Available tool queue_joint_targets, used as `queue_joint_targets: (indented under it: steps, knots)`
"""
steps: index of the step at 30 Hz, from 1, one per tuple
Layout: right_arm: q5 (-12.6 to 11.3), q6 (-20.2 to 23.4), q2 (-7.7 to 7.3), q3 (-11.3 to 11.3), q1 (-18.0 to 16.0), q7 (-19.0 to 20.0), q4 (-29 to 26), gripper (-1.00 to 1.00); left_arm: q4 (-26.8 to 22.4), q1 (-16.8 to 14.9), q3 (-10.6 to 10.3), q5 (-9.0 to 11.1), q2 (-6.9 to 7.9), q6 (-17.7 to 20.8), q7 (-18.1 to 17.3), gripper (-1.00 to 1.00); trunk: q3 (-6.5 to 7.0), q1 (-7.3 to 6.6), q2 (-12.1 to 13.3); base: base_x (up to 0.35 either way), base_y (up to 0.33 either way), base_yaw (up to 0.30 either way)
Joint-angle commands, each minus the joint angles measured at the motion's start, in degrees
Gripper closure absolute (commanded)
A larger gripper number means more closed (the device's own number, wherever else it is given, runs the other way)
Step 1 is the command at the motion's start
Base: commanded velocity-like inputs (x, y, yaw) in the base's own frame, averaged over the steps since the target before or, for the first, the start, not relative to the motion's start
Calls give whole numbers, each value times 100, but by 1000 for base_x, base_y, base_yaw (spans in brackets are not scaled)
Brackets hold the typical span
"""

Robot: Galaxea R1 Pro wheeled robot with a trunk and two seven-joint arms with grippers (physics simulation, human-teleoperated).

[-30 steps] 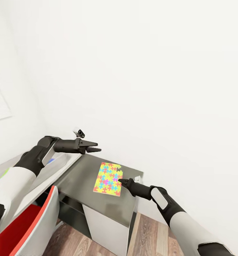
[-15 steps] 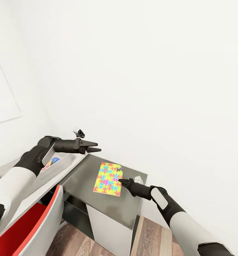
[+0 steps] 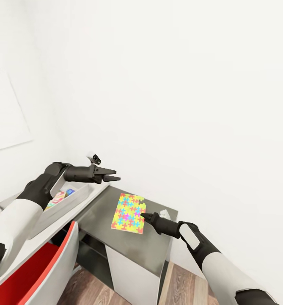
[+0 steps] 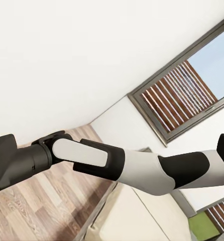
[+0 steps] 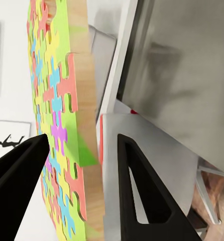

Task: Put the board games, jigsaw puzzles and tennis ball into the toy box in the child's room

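While my right tool [image 3: 144, 216] has the jigsaw puzzle [image 3: 128, 213] pinched only at its edge, the board hangs out past the fingertips over the dark grey bench [image 3: 116, 237], and that thin grip is my main worry. From the right wrist camera I see the two fingers [image 5: 137, 186] closed onto the puzzle's rim with most of the square unsupported, so any quick swing of the arm could let it pivot or slide free and drop to the floor.

My left tool [image 3: 114, 175] sits at about 11 o'clock from the puzzle, jaws slightly parted and holding nothing, hovering near the end of the toy box [image 3: 63, 203]. That box lies at roughly 9 o'clock from the puzzle on the pale bench, with colourful game boxes [image 3: 59, 198] already inside. As I carry the puzzle across, I judge it could clip the left arm or catch the box's sloping wall and be levered out of the pinch
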Motion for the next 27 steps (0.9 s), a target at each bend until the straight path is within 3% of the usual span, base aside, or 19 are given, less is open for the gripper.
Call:
queue_joint_targets:
  steps: [1,27]
  knots:
    - [-19,19,-1,9,-6,3,0,100,1,-8,-21,3,6,61,-31,-100,-4,4,-13,0,0,71]
    - [-20,19,-1,9,-6,11,0,100,1,-8,-15,-3,15,52,-31,-100,230,4,-13,0,0,71]
